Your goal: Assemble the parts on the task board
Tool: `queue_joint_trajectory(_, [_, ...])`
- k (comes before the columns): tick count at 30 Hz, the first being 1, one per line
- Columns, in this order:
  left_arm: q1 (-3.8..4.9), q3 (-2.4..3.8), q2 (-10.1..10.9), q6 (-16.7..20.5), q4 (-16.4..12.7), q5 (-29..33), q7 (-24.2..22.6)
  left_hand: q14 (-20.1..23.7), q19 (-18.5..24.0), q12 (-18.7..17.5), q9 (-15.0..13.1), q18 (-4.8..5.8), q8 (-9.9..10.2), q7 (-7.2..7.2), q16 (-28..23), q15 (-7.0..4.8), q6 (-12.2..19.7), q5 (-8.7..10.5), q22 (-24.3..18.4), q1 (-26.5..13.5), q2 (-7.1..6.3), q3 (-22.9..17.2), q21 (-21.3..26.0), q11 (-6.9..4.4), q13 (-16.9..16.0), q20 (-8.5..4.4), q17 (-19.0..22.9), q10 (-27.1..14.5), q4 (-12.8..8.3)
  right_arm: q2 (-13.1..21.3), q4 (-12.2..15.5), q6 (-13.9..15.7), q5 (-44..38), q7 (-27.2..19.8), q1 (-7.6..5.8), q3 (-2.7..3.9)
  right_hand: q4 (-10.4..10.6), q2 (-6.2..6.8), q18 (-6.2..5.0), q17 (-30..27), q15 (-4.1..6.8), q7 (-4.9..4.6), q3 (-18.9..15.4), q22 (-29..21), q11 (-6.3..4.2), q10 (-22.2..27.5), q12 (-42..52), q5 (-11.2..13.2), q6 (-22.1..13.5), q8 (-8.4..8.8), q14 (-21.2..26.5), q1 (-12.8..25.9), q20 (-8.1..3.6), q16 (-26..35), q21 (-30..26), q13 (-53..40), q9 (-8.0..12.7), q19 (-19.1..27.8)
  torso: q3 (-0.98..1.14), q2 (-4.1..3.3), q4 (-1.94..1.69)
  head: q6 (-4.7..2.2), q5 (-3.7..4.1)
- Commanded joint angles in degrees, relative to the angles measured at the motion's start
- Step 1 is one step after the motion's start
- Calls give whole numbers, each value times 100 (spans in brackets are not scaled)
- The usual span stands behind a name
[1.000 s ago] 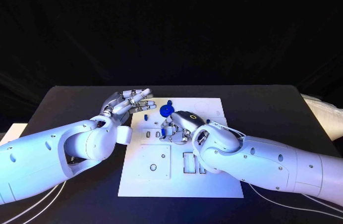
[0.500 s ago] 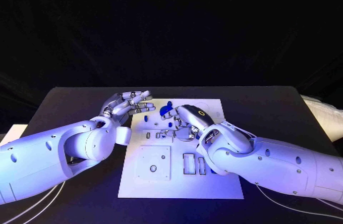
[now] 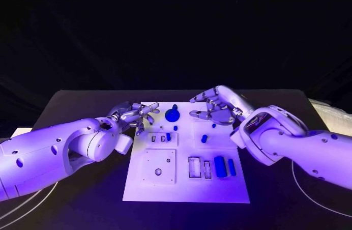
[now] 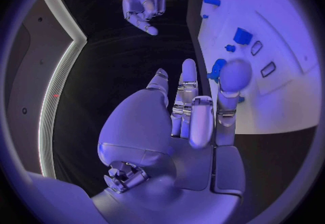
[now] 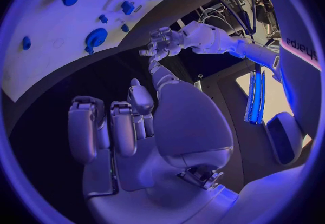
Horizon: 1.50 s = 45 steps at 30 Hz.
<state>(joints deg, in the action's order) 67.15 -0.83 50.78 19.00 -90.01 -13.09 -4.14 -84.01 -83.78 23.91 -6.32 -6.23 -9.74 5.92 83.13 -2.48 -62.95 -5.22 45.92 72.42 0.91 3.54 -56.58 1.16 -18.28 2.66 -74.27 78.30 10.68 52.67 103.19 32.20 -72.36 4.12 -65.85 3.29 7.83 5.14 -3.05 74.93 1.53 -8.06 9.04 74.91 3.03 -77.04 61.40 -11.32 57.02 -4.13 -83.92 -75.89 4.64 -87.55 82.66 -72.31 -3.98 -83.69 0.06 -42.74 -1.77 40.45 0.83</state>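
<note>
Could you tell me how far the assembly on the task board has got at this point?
Several blue parts already stand on the task board: a round disc, small pegs and two long bars. Nothing is in hand: the left hand and right hand hover empty above the board. Open slots beside the bars suggest parts remain to fit.

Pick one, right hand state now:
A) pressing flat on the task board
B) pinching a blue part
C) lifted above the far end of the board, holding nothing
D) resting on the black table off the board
C: the right hand hovers over the far end of the task board with its fingers curled loosely and nothing in them; the blue parts, such as the round one, lie untouched on the board.
</note>
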Motion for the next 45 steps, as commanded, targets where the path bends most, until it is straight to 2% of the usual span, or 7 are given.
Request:
queue_joint_trajectory(1, [104, 14, -74, -834, 73, -1806, 1753, -533, -97, 712, -128, 96, -251, -79, 460, -78, -136, 10, 911, -129, 62, 115, -809, -89, -620, -57, -1257, -111, 211, 184, 37, 106, 1081, -288, -137, 2, -11, -23, -9, 1071, -30, -11, 44, 28, 4, 35, 21, -50, 50, -13, -500, -44, 9, 23, -22, 10, -5, 19, 12, 79, 33, 32, -57])
queue_joint_trajectory(4, [154, 15, -153, -1018, 161, -2312, 2253, -599, -7, 2409, -387, 146, -679, -178, 687, -119, -153, 14, 1548, -135, 64, 297, -1375, -157, -2319, -91, -1573, -208, 398, 312, 6, 109, 1187, -255, -259, 3, -11, -24, -10, 1065, -30, -11, 45, 24, 4, 37, 17, -52, 51, -13, -498, -45, 9, 26, -25, 13, -5, 21, 38, 109, 43, 39, -84])
queue_joint_trajectory(11, [290, 16, -352, -1441, 305, -3020, 3102, -599, -113, 3863, -1077, 304, -1639, -273, 687, -185, 238, 35, 2777, -275, 174, 695, -2332, -215, -3791, -94, -1573, -319, 573, 428, -105, -56, 1174, -117, -361, 4, -7, -37, -8, 1062, -29, -7, 44, 31, 1, 11, 67, -67, 79, -25, -498, -51, 7, 29, -21, -13, -9, 17, 72, 147, 40, 93, -145])
queue_joint_trajectory(15, [444, 16, -493, -1758, 372, -3352, 3509, -599, -162, 4078, -1345, 348, -1990, -298, 687, -199, 413, 200, 3060, -463, 226, 887, -2529, -227, -4019, -96, -1573, -312, 585, 422, -146, -124, 1114, -55, -374, 4, -4, -34, -8, 1061, -28, -5, 39, 29, 0, 6, 76, -68, 88, -29, -498, -48, 6, 30, -22, -17, -10, 17, 88, 151, 50, 111, -176])
queue_joint_trajectory(22, [608, 16, -823, -2100, 566, -3722, 3953, -599, -207, 4133, -1511, 381, -2196, -315, 687, -214, 522, 244, 3248, -576, 200, 1044, -2648, -238, -4081, -106, -1573, -326, 601, 397, -202, -185, 1069, 19, -381, 3, -4, -34, -8, 1061, -28, -5, 39, 29, 0, 6, 76, -68, 88, -29, -498, -48, 6, 30, -22, -17, -10, 17, 79, 136, 51, 136, -176])
queue_joint_trajectory(32, [723, 17, -1294, -2676, 922, -4011, 4412, -599, -292, 4266, -1695, 433, -2424, -360, 687, -254, 590, 256, 3519, -756, 161, 1228, -2816, -280, -4238, -142, -1573, -252, 607, 354, -244, -255, 1039, 93, -383, 1, 18, -29, -11, 1034, -19, 5, 17, 16, -10, 3, 74, -173, 124, -38, -492, -44, -1, 50, -31, -3, -11, 21, 74, 136, 39, 188, -179])
queue_joint_trajectory(45, [764, 17, -1510, -3009, 1122, -4268, 4658, -599, -364, 4388, -1794, 475, -2544, -392, 687, -280, 612, 255, 3723, -792, 195, 1289, -2940, -310, -4379, -170, -1573, -170, 597, 330, -270, -307, 1021, 131, -383, -2, 23, -27, -13, 1024, -18, 6, 12, 8, -12, 6, 69, -201, 130, -39, -490, -44, -3, 57, -36, 4, -11, 25, 74, 138, 42, 223, -185])
